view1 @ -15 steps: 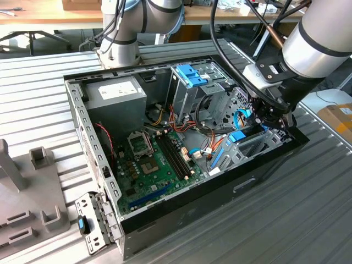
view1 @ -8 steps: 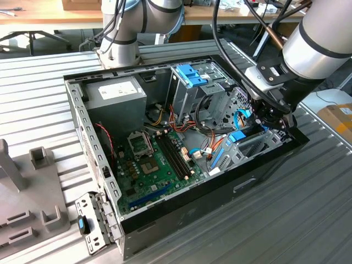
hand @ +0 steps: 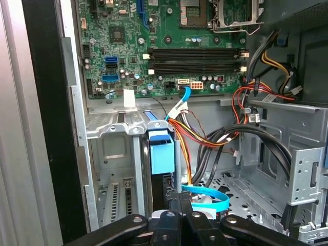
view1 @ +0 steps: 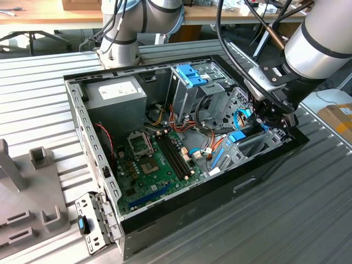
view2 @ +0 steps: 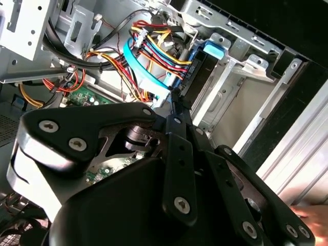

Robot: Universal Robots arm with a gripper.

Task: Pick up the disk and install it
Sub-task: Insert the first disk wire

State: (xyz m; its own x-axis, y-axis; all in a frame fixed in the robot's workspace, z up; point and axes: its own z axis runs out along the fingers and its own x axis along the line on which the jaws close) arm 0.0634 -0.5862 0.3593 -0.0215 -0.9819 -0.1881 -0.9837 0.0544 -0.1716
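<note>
i have the black metal gripper [view1: 268,116] lowered into the open black desktop computer case [view1: 258,173], at the drive bay on the exterior view's right. the flat grey disk in its light-blue plastic bracket [hand: 161,154] stands on edge in the slotted grey sheet-metal bay [hand: 115,169], its blue tab uppermost, directly ahead of the fingertips in the first wrist view. the linkages look drawn together on the disk's edge, but the contact itself is hidden, so i cannot tell whether the fingers are clenched on it or merely resting there.

as i judge it, doing this well means keeping the disk square to the bay rails and pressing straight along them, slowly. the bundle of red, yellow and orange wires [hand: 200,133] and the flat pale-blue ribbon cable [hand: 207,197] lie just beside the bay; they are soft and could snag. the bay metal is thin, hard and sharp-edged; the bracket is smooth plastic.
</note>
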